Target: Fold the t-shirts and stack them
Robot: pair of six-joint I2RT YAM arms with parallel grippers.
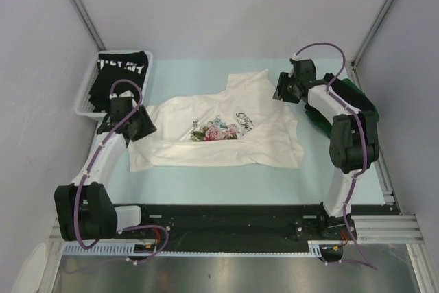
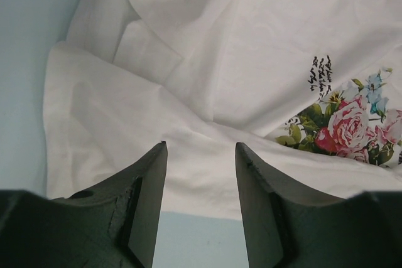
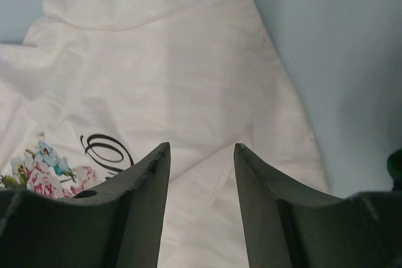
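White t-shirt (image 1: 269,132): soft matt cloth, creased. Worktop (image 1: 206,184): smooth matt pale-blue sheet. Jaws: dark matt plastic, scuffed edges.

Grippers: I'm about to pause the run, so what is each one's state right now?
Left gripper: open, holding nothing, over the white t-shirt.
Right gripper: open, holding nothing, over it too.
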